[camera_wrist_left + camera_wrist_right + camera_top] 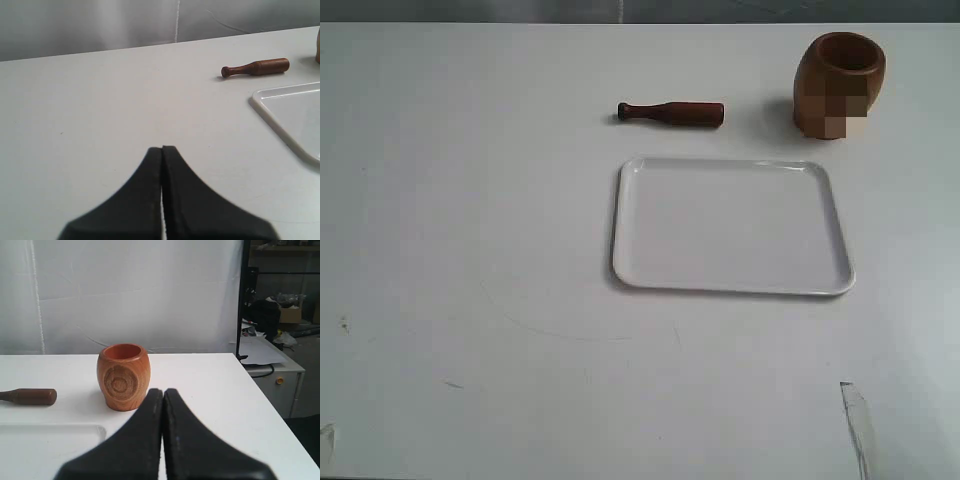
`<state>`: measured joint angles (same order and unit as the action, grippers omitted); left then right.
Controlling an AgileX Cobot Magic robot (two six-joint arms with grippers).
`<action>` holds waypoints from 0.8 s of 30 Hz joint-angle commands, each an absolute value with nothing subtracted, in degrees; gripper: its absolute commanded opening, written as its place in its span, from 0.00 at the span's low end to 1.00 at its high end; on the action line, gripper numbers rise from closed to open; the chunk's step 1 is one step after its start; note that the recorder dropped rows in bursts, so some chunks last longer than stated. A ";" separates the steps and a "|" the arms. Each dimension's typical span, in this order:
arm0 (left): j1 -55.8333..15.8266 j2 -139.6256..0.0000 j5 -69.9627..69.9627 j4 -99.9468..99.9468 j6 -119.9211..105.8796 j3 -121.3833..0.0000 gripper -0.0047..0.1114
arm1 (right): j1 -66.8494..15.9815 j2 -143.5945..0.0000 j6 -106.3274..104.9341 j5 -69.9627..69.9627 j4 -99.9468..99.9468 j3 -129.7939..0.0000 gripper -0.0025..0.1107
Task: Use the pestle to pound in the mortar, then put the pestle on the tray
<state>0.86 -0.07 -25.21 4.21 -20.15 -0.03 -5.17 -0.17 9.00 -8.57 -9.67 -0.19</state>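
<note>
my jaws both pressed together, empty | pestle (670, 112) ahead-right of left jaws, ahead-left of right jaws | long axis crosswise, knob toward left jaws | right arm looks nearer

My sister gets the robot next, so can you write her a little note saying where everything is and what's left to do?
Left gripper: shut, holding nothing.
Right gripper: shut, holding nothing, facing the mortar.
Pestle: lying flat on the table, just past the tray's far edge, apart from the mortar.
Mortar: standing upright off the tray's far right corner.
Tray: nothing on it.
Done: apparently nothing yet.
Left: pick up the pestle, pound in the mortar, put the pestle on the tray.
</note>
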 commanded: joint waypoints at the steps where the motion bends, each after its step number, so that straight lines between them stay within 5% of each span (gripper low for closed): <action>1: 0.42 0.00 -25.03 3.79 -19.68 0.00 0.04 | -4.76 0.00 9.05 -7.94 -9.50 0.00 0.02; 24: 0.42 0.00 -25.03 3.79 -19.68 0.00 0.04 | -4.76 0.00 14.38 1.83 2.59 0.00 0.02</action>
